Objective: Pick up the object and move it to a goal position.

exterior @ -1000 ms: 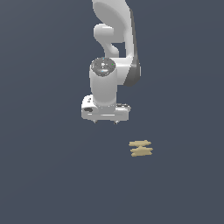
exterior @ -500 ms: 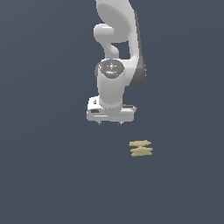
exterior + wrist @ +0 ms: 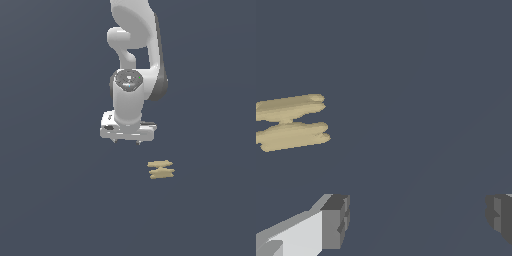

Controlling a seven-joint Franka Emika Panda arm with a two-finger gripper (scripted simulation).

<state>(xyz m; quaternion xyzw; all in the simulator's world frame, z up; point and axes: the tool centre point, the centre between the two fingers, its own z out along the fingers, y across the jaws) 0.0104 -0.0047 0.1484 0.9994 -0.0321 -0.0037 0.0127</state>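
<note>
Tan object (image 3: 161, 169) lies flat, bars running across the exterior view; fingers (image 3: 335, 221) spread apart, empty.

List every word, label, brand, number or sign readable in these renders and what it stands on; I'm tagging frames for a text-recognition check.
None: no readable text in either view.
The gripper and the white arm above it carry no lettering.
The tan object is plain, with no print.
The dark floor bears no marks or signs.
</note>
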